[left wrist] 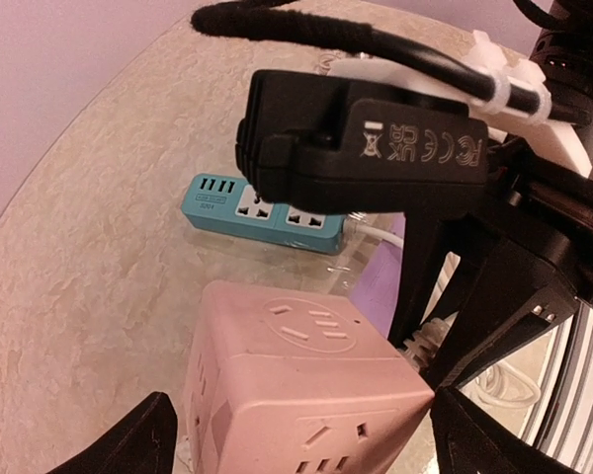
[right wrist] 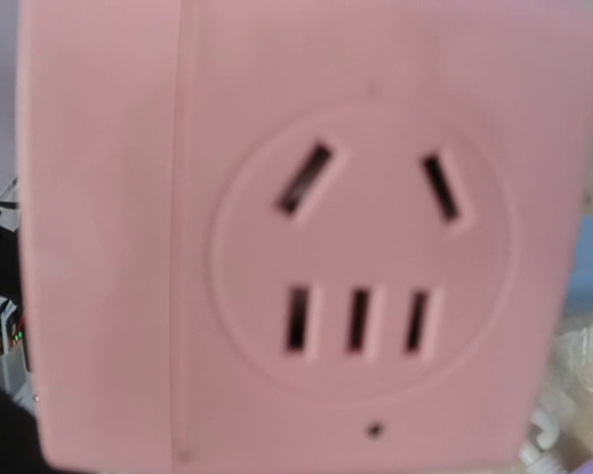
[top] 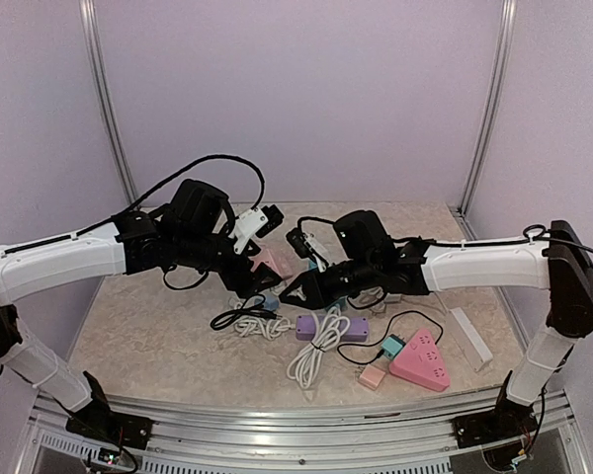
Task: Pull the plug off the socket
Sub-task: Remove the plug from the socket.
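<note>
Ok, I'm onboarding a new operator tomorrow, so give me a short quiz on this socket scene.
1. Multiple choice: the cube socket that sits between the fingers of the left gripper is A teal, B pink, C purple.
2. True or false: in the right wrist view, a plug is seated in the face of the cube socket.
3. Fill in: in the left wrist view, the power strip lying on the table beyond the cube is ___ in colour.
Key: 1 B; 2 false, all the slots are empty; 3 teal.
</note>
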Tool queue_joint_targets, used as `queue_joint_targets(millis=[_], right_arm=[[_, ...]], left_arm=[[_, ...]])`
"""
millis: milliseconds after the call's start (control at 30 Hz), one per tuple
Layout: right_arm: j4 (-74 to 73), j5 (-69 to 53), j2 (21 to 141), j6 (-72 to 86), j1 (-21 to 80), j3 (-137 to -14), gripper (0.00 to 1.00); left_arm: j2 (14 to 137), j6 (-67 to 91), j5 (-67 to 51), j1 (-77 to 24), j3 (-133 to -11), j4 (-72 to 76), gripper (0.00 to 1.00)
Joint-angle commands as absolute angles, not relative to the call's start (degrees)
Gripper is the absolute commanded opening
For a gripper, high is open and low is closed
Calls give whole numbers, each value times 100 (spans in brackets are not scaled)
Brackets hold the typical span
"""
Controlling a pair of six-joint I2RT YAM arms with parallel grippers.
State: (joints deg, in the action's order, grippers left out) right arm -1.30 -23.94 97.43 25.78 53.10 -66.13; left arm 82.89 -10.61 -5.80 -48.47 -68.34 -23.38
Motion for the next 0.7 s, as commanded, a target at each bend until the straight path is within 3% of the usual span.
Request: queue_joint_targets(millis=[0, 667], right_arm=[[35, -2452, 9765, 2562, 5381, -6910, 0], [-250, -2560, 9940, 2514, 5495, -7186, 0]], left_arm=[[8219, -1110, -585, -4902, -6786, -2344, 86], [8414, -1263, -23, -5087, -6809, -2446, 82]])
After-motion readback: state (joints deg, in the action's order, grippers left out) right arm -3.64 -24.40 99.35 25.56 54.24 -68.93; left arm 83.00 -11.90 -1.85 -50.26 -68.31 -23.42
